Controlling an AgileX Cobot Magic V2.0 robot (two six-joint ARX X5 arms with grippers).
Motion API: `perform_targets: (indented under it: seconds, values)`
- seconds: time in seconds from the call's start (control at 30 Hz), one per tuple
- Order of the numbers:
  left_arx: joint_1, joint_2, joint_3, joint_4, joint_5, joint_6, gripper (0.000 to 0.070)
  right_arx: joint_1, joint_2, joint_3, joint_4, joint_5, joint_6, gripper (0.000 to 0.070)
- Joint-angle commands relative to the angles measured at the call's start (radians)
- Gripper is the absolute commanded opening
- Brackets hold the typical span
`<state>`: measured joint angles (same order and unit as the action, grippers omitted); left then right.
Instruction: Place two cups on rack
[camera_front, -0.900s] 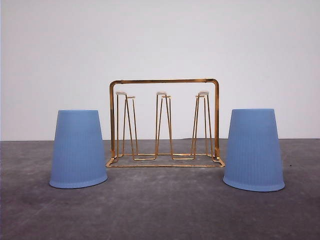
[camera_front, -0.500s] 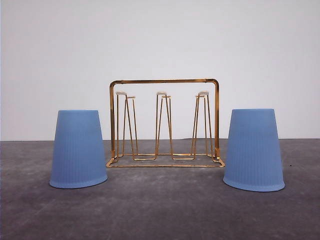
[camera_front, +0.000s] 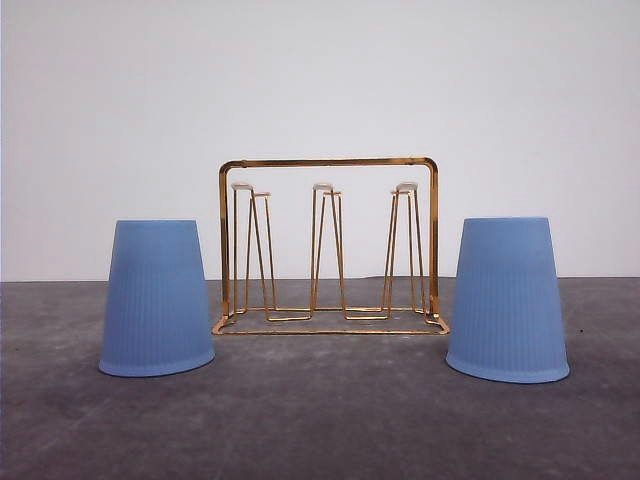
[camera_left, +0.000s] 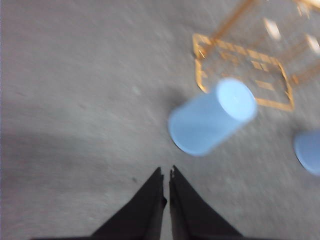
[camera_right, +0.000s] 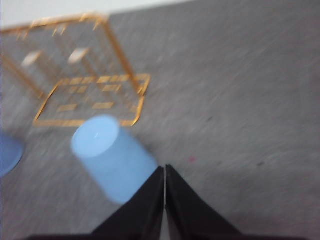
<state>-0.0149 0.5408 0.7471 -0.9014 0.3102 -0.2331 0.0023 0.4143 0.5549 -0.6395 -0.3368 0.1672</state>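
Note:
Two light-blue ribbed cups stand upside down on the grey table, one at the left (camera_front: 157, 298) and one at the right (camera_front: 508, 298). Between them, a little further back, stands the gold wire rack (camera_front: 330, 245) with bare white-tipped pegs. The blurred left wrist view has my left gripper (camera_left: 167, 174) shut with nothing in it, above the table and short of the left cup (camera_left: 210, 118); the rack (camera_left: 245, 65) lies beyond it. In the right wrist view my right gripper (camera_right: 165, 170) is shut with nothing in it, above and short of the right cup (camera_right: 112, 156), with the rack (camera_right: 85, 85) behind.
The grey table (camera_front: 330, 420) runs back to a plain white wall (camera_front: 320, 80). In each wrist view the other cup shows at the picture's edge (camera_left: 309, 151) (camera_right: 9, 150).

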Motion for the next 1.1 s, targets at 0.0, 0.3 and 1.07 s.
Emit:
perform_targets:
  seconds: [0.0, 0.3, 1.07]
  values:
    - [-0.016, 0.019, 0.016, 0.013, 0.014, 0.069, 0.0003, 0.015, 0.027, 0.016, 0.013, -0.008, -0.053, 0.0000]
    - [-0.266, 0.097, 0.016, 0.144, -0.004, 0.339, 0.0003, 0.166, 0.055, 0.016, 0.025, 0.034, -0.251, 0.0000]
    - [-0.366, 0.342, 0.016, 0.489, -0.003, 0.377, 0.0551, 0.206, 0.054, 0.016, 0.079, 0.076, -0.297, 0.0467]
